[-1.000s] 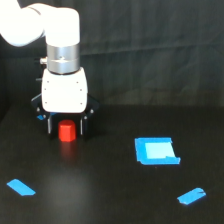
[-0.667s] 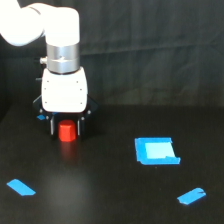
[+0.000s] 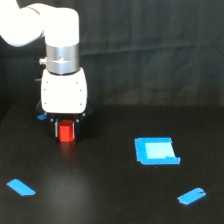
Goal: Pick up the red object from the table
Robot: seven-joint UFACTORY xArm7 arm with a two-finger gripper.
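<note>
The red object [image 3: 66, 132] is a small red-orange stubby block standing on the black table [image 3: 110, 195] at the exterior view's left. My gripper [image 3: 66, 135], with its white body, hangs straight over it. Its dark fingers [image 3: 56, 131] stand close against both sides of the block, shut on it. The block's lower end is at the table's surface, and a faint red reflection shows under it. Its top shows just below the gripper's body.
A blue square patch [image 3: 156, 150] lies on the table to the exterior view's right. One blue tape strip [image 3: 21, 187] lies at the front left and another [image 3: 191, 196] at the front right. A small blue piece [image 3: 42, 117] shows behind the gripper. A dark curtain hangs behind.
The fingers have drawn in from a wide spread to sit tight against the red object. The gripper's body and the block have stayed in place.
</note>
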